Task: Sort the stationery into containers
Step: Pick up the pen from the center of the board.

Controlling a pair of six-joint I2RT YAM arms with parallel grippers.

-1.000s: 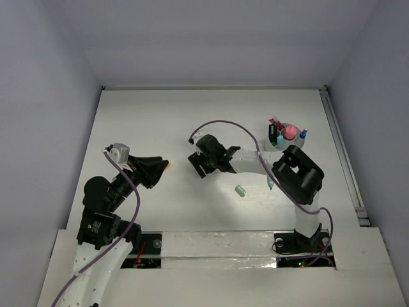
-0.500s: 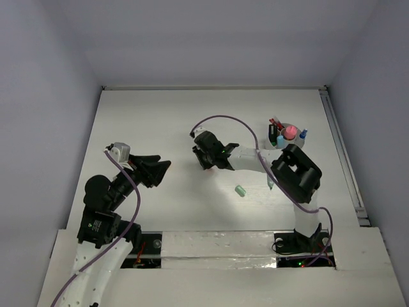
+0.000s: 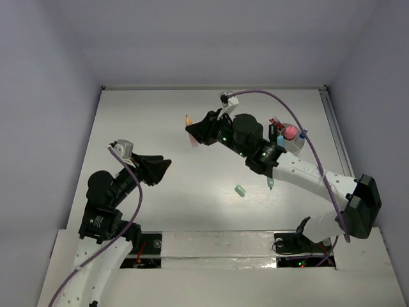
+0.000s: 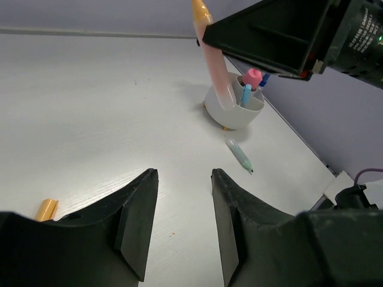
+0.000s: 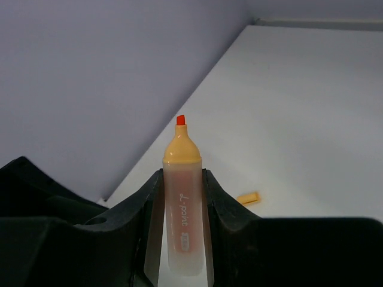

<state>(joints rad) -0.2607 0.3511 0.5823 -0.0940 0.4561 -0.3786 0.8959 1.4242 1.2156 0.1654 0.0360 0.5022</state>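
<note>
While the left gripper [image 4: 182, 174] hovered low with its jaws parted around nothing, a loose orange cap [image 4: 46, 209] lay on the white table [image 3: 160, 115] just beside it. Farther right, the right gripper [image 3: 198, 131] was clenched on an uncapped orange highlighter [image 5: 182, 203], held off the table with its tip uppermost. A mint pen cap and a teal pen [image 3: 271, 183] lay loose on the table. At far right, the whitish cup [image 4: 236, 119] held a pink-capped bottle [image 4: 252, 78].

Backdrop: white table [image 3: 147, 115], pale lavender walls [image 3: 211, 38] on three sides, even light.
</note>
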